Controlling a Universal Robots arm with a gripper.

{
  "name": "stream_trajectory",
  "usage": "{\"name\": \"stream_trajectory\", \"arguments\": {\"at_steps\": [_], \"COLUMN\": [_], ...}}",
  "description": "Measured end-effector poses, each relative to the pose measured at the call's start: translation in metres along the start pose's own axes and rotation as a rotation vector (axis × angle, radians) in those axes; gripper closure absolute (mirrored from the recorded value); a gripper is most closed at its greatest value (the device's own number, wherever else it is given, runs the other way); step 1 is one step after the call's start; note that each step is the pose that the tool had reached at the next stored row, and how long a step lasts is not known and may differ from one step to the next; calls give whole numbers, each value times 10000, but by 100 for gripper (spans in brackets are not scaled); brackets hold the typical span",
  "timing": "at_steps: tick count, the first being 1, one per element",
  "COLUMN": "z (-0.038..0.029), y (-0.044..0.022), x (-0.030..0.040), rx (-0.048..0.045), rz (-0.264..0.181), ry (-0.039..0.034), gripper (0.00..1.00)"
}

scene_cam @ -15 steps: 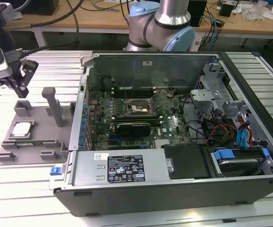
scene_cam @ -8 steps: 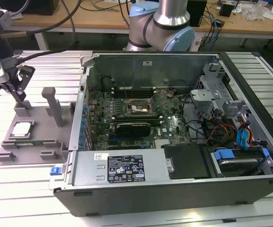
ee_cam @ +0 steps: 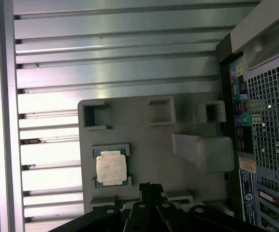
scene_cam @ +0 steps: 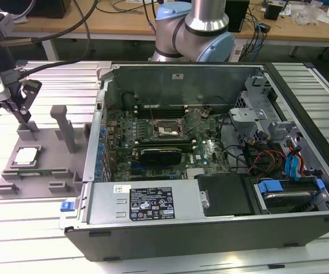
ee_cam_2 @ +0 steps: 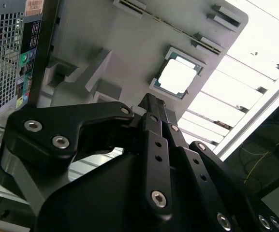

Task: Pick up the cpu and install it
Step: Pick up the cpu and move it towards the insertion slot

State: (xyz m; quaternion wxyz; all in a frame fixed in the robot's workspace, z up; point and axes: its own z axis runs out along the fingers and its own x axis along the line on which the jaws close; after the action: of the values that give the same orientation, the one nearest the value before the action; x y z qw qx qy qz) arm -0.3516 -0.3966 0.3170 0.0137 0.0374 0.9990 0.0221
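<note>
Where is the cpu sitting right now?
The cpu sits in a square pocket of the grey fixture tray, on the exterior view's left of the open computer case, with the gripper close by.

The silver, ribbed aluminium-profile worktop (scene_cam: 33, 228) spans the scene and reflects bright light along its slats. A light-brown wooden desk (scene_cam: 118, 24) stands behind it, carrying black cables (scene_cam: 254, 43).
</note>
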Motion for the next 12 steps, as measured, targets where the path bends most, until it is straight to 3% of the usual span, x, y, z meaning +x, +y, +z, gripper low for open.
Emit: {"name": "stream_trajectory", "arguments": {"at_steps": [8,12], "z": [5,20], "y": [-1,-5], "x": [2,60], "rx": [-2,1], "rz": [0,1], "ry": [-2,1], "gripper": [89,89]}}
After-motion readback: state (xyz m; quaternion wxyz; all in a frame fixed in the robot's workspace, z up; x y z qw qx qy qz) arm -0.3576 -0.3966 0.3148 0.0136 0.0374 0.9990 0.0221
